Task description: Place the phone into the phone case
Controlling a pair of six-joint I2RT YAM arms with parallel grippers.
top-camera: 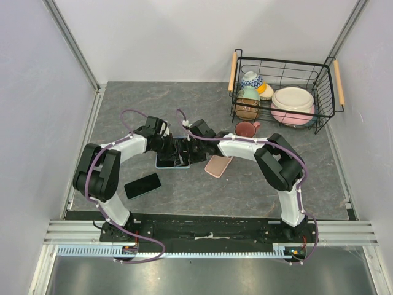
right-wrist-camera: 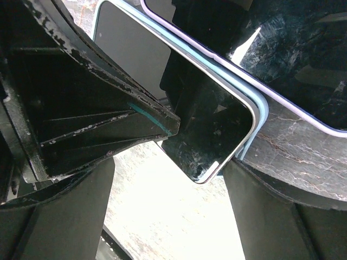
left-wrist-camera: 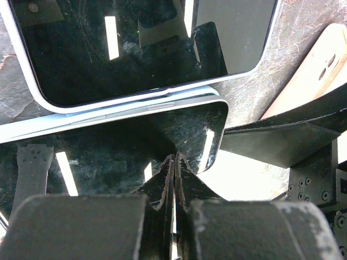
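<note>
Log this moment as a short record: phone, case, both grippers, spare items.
phone: screen up, over the case, one corner sticking out
case: light blue, flat on the table
left gripper: shut, tips over the phone's screen
right gripper: open, fingers either side of the phone's corner
pale-rimmed phone: beside the case
spares: pink case, black phone
status: phone not yet seated

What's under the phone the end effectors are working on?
Beneath the phone, a light blue case shows along one edge and around a corner. The phone covers the rest of the case, so its inside cannot be seen.
</note>
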